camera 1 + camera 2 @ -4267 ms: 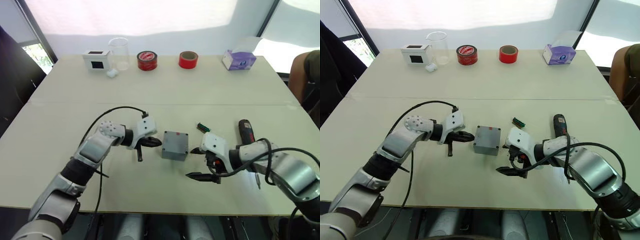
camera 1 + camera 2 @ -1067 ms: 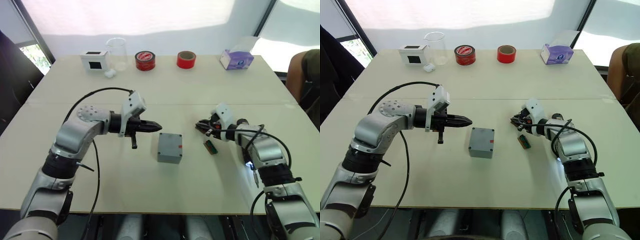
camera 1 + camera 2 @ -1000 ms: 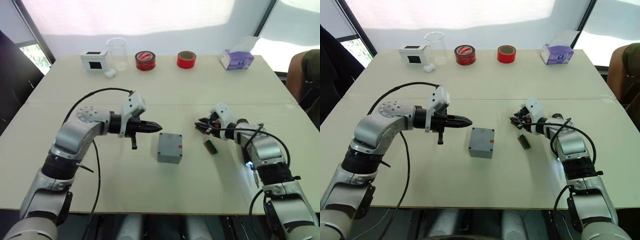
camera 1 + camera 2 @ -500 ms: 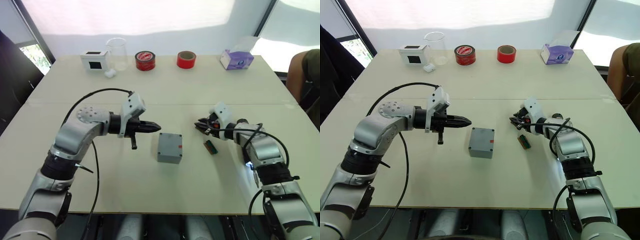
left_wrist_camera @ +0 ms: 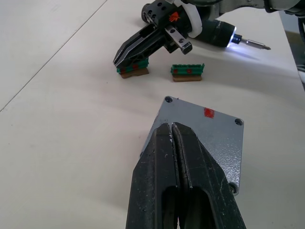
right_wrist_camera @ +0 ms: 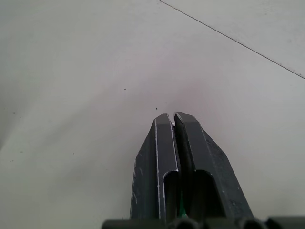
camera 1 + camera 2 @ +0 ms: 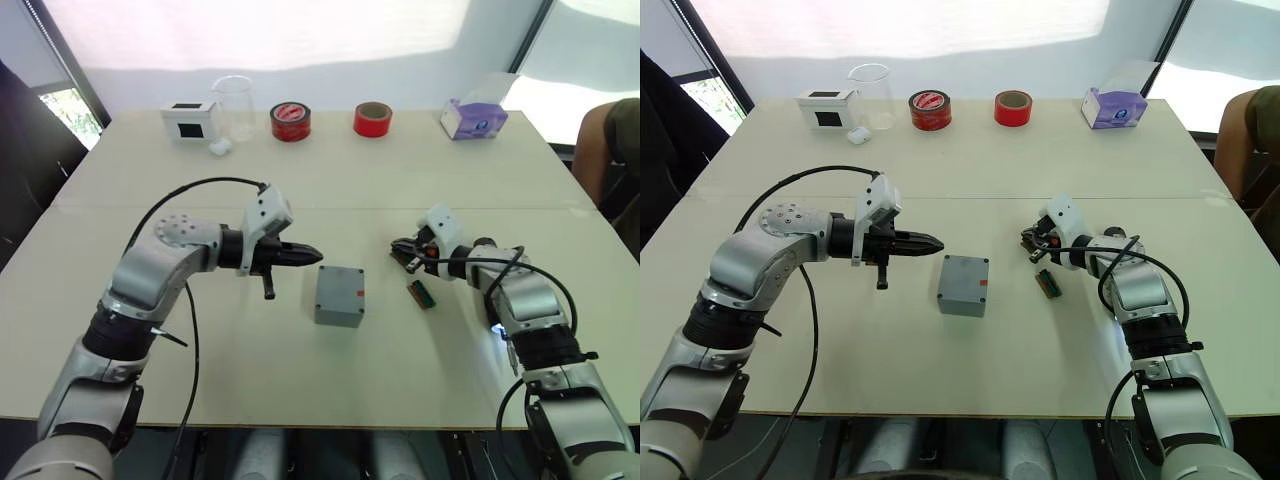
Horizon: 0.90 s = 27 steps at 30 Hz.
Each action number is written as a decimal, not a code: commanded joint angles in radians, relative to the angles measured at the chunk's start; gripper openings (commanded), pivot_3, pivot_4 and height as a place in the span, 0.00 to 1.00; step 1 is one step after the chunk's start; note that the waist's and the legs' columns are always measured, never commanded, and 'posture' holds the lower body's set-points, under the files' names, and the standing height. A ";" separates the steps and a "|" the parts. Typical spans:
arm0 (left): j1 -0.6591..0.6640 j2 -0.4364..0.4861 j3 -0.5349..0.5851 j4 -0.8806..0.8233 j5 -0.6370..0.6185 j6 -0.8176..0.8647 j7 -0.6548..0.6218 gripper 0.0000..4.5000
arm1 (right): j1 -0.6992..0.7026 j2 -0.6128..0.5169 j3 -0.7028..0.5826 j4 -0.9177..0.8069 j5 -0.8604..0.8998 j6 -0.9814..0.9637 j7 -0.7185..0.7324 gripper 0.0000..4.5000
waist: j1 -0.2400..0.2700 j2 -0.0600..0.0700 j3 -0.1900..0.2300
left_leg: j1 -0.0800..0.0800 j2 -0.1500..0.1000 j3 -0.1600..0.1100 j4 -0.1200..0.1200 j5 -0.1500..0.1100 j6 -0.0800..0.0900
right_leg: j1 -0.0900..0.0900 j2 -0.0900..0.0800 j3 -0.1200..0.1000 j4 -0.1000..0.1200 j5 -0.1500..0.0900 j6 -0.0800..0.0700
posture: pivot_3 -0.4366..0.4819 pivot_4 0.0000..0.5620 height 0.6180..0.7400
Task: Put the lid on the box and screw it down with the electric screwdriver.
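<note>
Grey box sat lidded at table centre.
Red mark on top; left gripper at 9 o'clock and right gripper at 2 o'clock were both clenched empty.

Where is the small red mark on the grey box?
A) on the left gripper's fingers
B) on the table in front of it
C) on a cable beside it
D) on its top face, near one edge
D: in the left wrist view the red mark sits on the flat top face of the grey box, between two corner screw holes.
</note>
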 commanded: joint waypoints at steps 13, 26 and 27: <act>-0.012 -0.004 0.009 -0.009 -0.005 -0.018 0.003 0.00 | -0.037 -0.016 -0.113 -0.148 0.102 0.056 0.017 0.01 | 0.001 0.000 0.000 | 0.000 0.000 0.000 0.000 0.000 0.000 | 0.000 0.000 0.000 0.000 0.000 0.000 | 0.48 0.27 1.00; 0.040 0.076 0.010 -0.061 -0.036 0.014 -0.062 0.00 | 0.166 -0.025 -0.072 -0.632 0.262 0.289 0.015 0.01 | 0.002 0.000 0.000 | 0.000 0.000 -0.001 -0.001 -0.002 0.004 | -0.001 0.000 0.000 0.000 0.000 0.000 | 0.48 0.27 1.00; 0.042 0.078 0.006 -0.059 -0.032 0.010 -0.062 0.00 | 0.177 -0.020 -0.065 -0.646 0.265 0.298 0.008 0.01 | 0.002 0.000 0.000 | 0.000 0.000 -0.001 -0.001 -0.002 0.004 | -0.001 0.000 0.000 0.000 0.000 0.000 | 0.48 0.27 1.00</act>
